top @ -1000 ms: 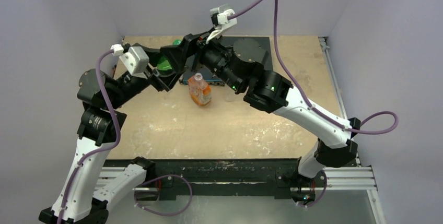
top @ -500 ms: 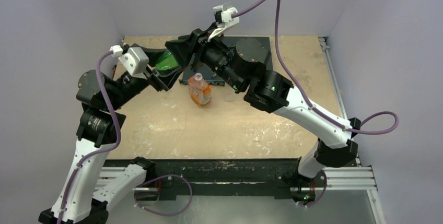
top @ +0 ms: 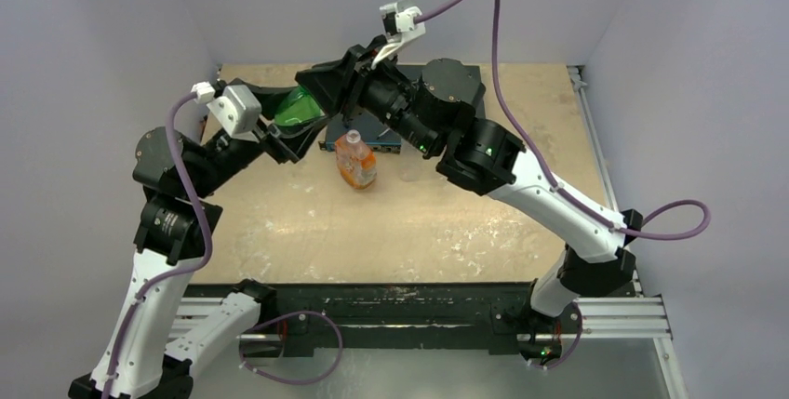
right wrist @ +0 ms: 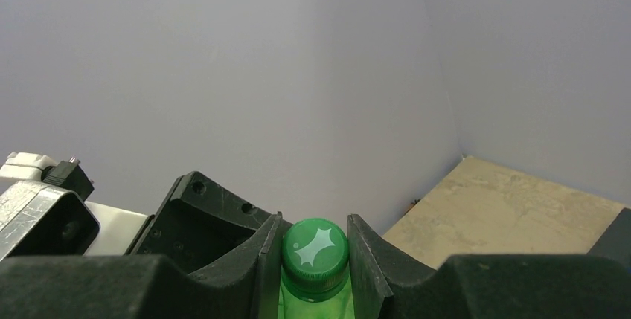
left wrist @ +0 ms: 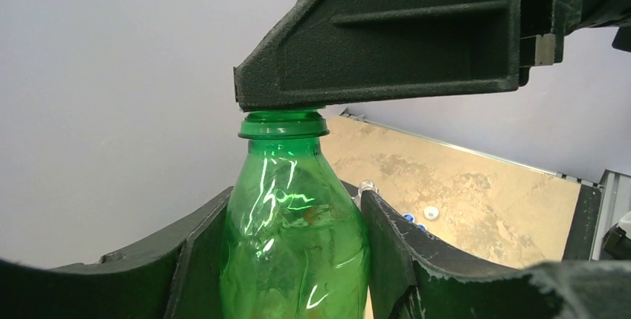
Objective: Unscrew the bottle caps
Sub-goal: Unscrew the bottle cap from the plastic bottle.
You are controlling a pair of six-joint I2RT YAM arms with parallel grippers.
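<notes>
Closed in since a second ago: right gripper (right wrist: 315,224), from wide around the bottle top to pinched on it; left wrist nudged a touch toward the tabletop's (top: 307,232) far-left corner.

Leftmost, aloft over the far-left part of the tabletop: left gripper (left wrist: 292,278), clamped round the body of the green bottle (left wrist: 286,185), neck poking clear of the fingers and aimed at the right arm.

Next along the bottle's long axis: green cap (right wrist: 315,248), seated on the neck, squeezed between the right gripper's two fingers, touching each. End-on approach, so cap axis and wrist roll look roughly in line; judged fit for twisting. Not yet off.

Further right, standing toward the far middle of the tabletop: orange-label bottle (top: 355,165), untouched, well apart from both claws. Beyond, lying loose on the tabletop: small white cap (left wrist: 430,213).
</notes>
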